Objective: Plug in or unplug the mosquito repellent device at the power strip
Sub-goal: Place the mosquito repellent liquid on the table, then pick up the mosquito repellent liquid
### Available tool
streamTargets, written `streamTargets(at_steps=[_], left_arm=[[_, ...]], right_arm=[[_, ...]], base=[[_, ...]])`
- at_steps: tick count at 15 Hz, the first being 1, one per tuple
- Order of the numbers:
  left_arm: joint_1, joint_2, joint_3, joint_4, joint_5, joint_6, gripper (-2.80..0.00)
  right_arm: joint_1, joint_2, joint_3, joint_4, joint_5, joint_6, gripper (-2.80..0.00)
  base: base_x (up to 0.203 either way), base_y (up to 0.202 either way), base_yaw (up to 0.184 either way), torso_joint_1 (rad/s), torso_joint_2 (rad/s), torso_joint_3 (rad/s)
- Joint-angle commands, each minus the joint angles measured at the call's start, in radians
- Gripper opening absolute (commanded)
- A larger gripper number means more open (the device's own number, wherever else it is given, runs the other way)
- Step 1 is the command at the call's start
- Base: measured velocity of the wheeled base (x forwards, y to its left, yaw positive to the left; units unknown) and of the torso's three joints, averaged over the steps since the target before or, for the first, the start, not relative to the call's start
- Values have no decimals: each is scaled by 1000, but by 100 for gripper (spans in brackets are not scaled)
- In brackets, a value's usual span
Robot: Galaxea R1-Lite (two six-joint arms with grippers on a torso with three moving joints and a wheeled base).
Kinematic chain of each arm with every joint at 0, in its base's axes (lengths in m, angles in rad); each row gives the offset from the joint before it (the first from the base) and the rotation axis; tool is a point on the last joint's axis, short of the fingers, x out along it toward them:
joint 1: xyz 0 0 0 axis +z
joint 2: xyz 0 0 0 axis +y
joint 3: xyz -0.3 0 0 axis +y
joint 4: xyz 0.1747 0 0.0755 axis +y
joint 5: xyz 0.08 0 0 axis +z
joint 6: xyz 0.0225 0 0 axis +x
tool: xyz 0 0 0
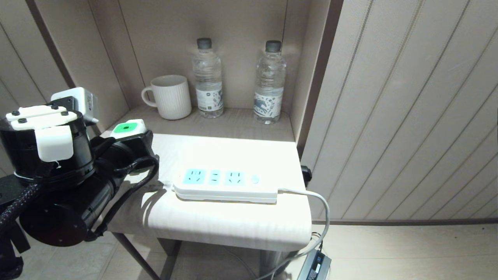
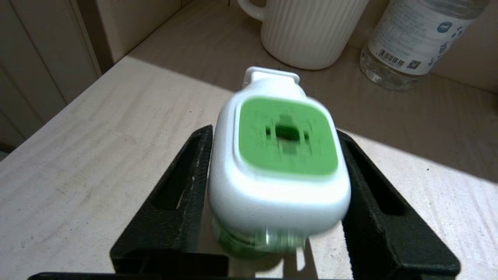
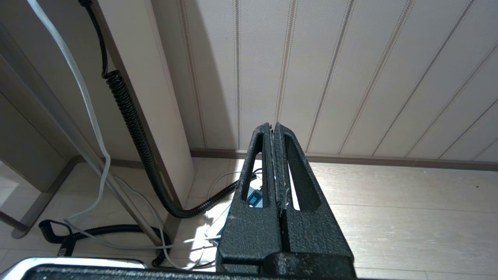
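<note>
While I am looking down from the head camera, my left gripper (image 1: 134, 146) is hanging over the near left part of the desk (image 1: 233, 221). In the left wrist view its black fingers (image 2: 183, 186) are standing on both sides of the mosquito repellent device (image 2: 278, 163), close against the white head. I cannot tell for sure if they are pressing it or only standing beside it, because this view is blurred there. The device is sitting upright with its green top face up, and a bit of the green bottle is showing below the head. It is not plugged in.

The power strip (image 1: 225, 184) is lying flat in the middle of the desk, well apart from the device, with its blue socket faces up and all free. Its white cable (image 1: 323, 210) is going over the right edge of the desk, down to the floor.

Farther back, on the shaded part of the desk, a white ribbed mug (image 1: 171, 97) and two clear water bottles (image 1: 209, 77) are standing against the back wall.

My right gripper (image 3: 274, 163) is parked low beside the furniture, pointing at the panelled wall, and its fingers are pressed together with nothing between them.
</note>
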Motion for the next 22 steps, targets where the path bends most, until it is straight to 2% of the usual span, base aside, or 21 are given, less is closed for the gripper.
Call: streamTargets(at_steps=[1, 6, 8, 10, 12, 15, 16, 19, 21, 22], left_arm=[[0, -2, -3, -4, 5, 0, 0], [0, -27, -8, -2, 11, 2, 0], [-3, -61, -21, 9, 35, 14, 0], [-3, -108, -46, 19, 42, 68, 0], [-3, -139, -115, 65, 47, 92, 0], [-3, -227, -212, 201, 49, 99, 0], [-3, -253, -227, 241, 52, 100, -280], [-3, -381, -250, 407, 75, 109, -280], [9, -516, -259, 585, 95, 117, -280], [37, -582, -261, 695, 119, 118, -280]], right_arm=[[0, 0, 0, 0, 0, 0, -280], [0, 0, 0, 0, 0, 0, -280], [0, 1, 0, 0, 0, 0, -280], [0, 1, 0, 0, 0, 0, -280], [0, 0, 0, 0, 0, 0, -280], [0, 1, 0, 0, 0, 0, -280], [0, 0, 0, 0, 0, 0, -280], [0, 1, 0, 0, 0, 0, -280], [0, 0, 0, 0, 0, 0, -280], [0, 0, 0, 0, 0, 0, -280]], base=[[0, 0, 0, 0, 0, 0], [0, 0, 0, 0, 0, 0], [0, 0, 0, 0, 0, 0], [0, 0, 0, 0, 0, 0], [0, 0, 0, 0, 0, 0], [0, 0, 0, 0, 0, 0], [0, 0, 0, 0, 0, 0], [0, 0, 0, 0, 0, 0], [0, 0, 0, 0, 0, 0], [0, 0, 0, 0, 0, 0]])
